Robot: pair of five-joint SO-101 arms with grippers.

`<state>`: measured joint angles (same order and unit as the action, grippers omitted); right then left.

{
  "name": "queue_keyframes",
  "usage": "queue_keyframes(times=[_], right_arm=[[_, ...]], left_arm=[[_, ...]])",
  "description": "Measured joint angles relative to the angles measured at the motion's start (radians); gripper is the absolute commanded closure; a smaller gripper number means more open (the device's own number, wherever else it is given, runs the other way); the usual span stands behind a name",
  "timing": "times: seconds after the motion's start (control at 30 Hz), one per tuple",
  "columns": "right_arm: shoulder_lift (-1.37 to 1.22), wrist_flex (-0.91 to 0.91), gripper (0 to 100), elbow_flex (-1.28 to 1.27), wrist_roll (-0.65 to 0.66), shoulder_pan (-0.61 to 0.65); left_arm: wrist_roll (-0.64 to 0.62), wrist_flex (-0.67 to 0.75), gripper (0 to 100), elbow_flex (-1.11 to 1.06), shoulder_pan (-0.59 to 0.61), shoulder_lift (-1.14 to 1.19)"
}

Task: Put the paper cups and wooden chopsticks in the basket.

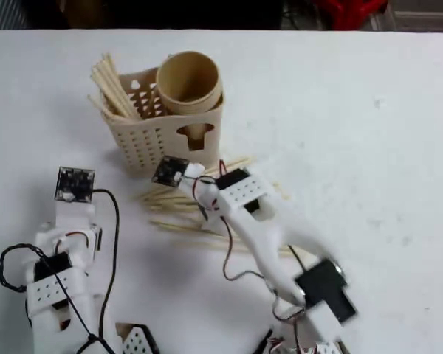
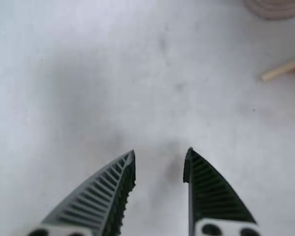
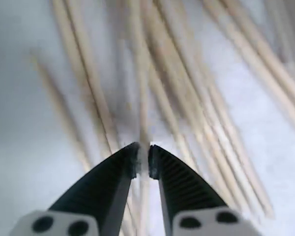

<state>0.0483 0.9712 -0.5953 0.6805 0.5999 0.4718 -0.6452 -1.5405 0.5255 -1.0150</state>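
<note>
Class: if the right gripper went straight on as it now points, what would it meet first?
The loose wooden chopsticks on the table, seemingly right at the tips of the right gripper; depth is unclear.

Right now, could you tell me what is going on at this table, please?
Two robot arms are filling a basket. The paper cups already sit inside it, with a bunch of chopsticks standing beside them. More loose chopsticks lie on the table in front of the basket. The right pincer is down over that pile, closed on one chopstick. The left pincer hangs open over bare table, holding nothing.
</note>
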Motion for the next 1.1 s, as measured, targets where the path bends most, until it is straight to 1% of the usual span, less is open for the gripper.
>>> queue_keyframes(times=[0.17,0.27,0.37,0.47,0.57,0.67,0.73,0.87,0.93,1.1], right_arm=[[0.273,0.109,98.1,0.000,-0.114,0.006],[0.445,0.158,98.1,0.025,-0.180,0.051],[0.562,0.161,98.1,0.114,-0.244,0.109],[0.580,0.152,98.1,0.265,-0.321,0.140],[0.532,0.071,98.1,0.440,-0.410,0.138],[0.431,-0.066,98.1,0.578,-0.479,0.137],[0.344,-0.178,98.1,0.644,-0.503,0.138],[0.166,-0.388,98.1,0.758,-0.512,0.144],[0.087,-0.419,98.0,0.824,-0.512,0.144],[-0.064,-0.425,98.0,0.968,-0.519,0.144]], left_arm=[[0.000,0.000,83,0.000,0.000,0.000],[0.000,0.000,83,0.000,0.000,0.000],[0.000,0.000,83,0.000,0.000,0.000],[0.000,0.000,83,0.000,0.000,0.000],[0.000,0.000,83,0.000,0.000,0.000],[0.000,0.000,83,0.000,0.000,0.000],[0.000,0.000,83,0.000,0.000,0.000],[0.000,0.000,83,0.000,0.000,0.000],[0.000,0.000,83,0.000,0.000,0.000],[0.000,0.000,83,0.000,0.000,0.000]])
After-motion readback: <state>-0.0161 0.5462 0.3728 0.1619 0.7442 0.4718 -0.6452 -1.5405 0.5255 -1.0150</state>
